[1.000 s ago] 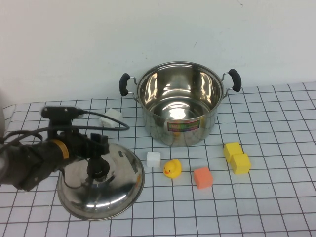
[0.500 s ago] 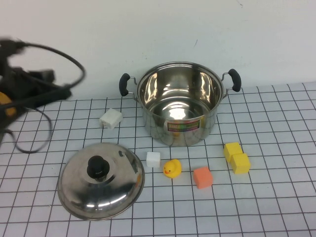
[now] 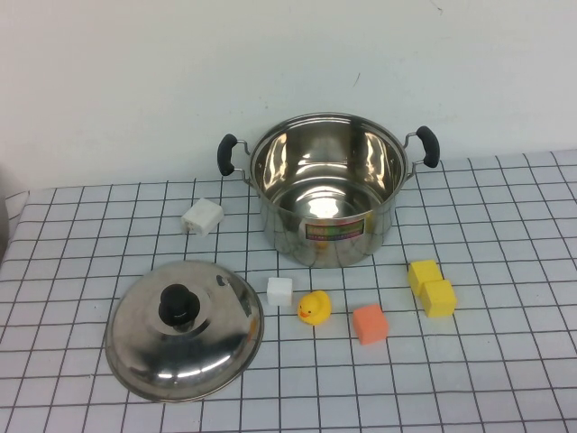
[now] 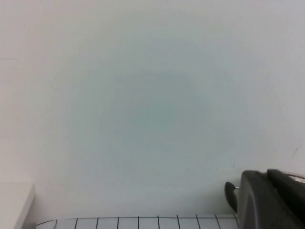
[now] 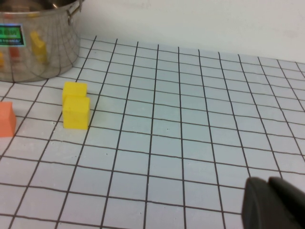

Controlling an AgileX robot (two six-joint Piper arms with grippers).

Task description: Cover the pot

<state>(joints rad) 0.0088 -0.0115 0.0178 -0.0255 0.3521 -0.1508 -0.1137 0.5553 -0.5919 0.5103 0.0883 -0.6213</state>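
Observation:
The shiny steel pot (image 3: 326, 189) stands open at the back middle of the table, black handles at both sides and a colourful label on its wall. The domed steel lid (image 3: 184, 328) with a black knob lies on the table at the front left, apart from the pot. Neither arm shows in the high view. My left gripper (image 4: 267, 183) is shut and empty, raised and facing the wall; one black pot handle (image 4: 230, 194) peeks from behind it. My right gripper (image 5: 268, 187) is shut and empty, low over the table right of the pot (image 5: 33, 45).
A white cube (image 3: 202, 216) lies left of the pot and another (image 3: 280, 290) in front of it. A yellow duck (image 3: 315, 308), an orange cube (image 3: 370, 324) and two yellow cubes (image 3: 432, 287) lie in front of the pot. The yellow cubes (image 5: 76, 106) also show in the right wrist view.
My left arm, which was over the lid a second ago, has lifted away to the left and left the high view. The lid stays where it was.

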